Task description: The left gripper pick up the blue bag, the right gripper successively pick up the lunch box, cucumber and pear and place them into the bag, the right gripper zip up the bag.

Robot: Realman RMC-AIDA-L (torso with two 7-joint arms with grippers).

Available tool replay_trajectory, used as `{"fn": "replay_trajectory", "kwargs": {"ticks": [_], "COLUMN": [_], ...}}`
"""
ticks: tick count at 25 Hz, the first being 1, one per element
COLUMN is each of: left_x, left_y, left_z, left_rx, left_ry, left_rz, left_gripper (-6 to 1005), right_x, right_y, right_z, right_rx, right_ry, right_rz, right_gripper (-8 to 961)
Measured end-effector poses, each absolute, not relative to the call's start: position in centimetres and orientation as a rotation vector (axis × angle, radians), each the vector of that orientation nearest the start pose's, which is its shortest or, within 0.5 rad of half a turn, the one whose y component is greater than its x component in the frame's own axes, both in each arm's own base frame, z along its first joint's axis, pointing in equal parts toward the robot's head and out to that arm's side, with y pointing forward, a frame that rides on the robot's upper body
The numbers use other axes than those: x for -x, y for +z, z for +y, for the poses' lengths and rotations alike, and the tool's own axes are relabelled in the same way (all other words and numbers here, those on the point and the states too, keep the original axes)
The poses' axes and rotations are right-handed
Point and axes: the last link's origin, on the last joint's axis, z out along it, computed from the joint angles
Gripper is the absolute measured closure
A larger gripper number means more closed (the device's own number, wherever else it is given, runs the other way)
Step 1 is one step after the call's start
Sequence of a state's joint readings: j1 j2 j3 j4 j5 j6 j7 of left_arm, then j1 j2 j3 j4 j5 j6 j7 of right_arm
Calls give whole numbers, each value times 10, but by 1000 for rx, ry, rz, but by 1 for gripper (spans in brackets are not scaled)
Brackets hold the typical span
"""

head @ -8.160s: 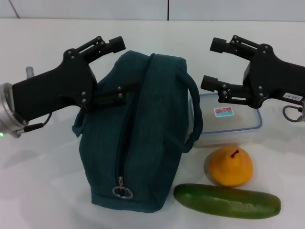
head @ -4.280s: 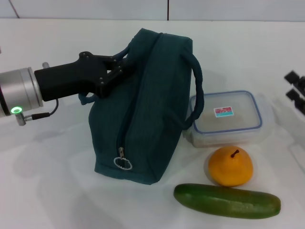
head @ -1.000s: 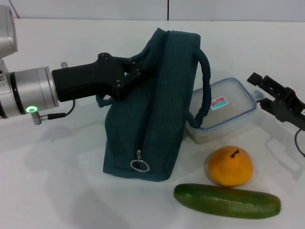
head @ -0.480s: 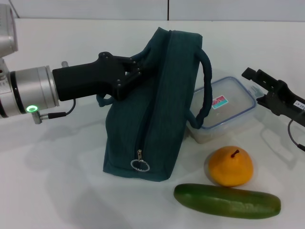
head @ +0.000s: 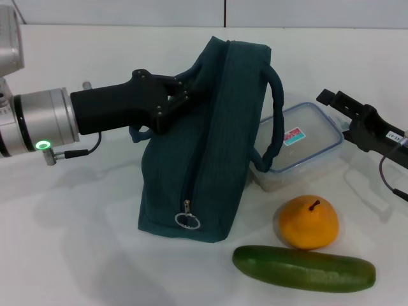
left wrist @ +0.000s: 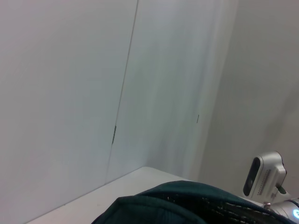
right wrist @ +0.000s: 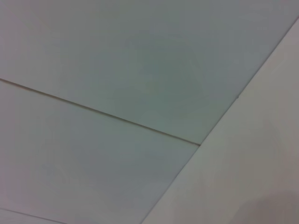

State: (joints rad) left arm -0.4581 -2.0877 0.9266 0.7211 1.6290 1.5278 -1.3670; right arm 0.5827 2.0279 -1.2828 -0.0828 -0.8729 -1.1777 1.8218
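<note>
Teal fabric bag, upright, zipped, left hand gripping handle

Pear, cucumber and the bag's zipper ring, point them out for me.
pear (head: 308, 223), head view, middle of its orange body
cucumber (head: 303, 268), head view, middle of its length
zipper ring (head: 185, 221), head view, the metal loop
</note>
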Motion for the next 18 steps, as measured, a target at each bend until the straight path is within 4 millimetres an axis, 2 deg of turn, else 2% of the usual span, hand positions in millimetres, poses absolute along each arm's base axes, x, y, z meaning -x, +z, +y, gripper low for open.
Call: {"fn": "replay_trajectory", "kwargs": {"ticks": [17, 18], "left_x": [231, 231], "left_y": [3, 3], "left_z": [329, 329], "left_rx": [2643, 2643], "left_ry": [-967, -966], "left_rz": [-508, -508], "left_gripper": [961, 961], "right_x": [-285, -286], "right_y": [-47, -47], "right_z": [350, 350], "right_rx": [1827, 1828], "right_ry": [1242, 1241], "right_rz": [1851, 1849], "right_gripper": [187, 220]}}
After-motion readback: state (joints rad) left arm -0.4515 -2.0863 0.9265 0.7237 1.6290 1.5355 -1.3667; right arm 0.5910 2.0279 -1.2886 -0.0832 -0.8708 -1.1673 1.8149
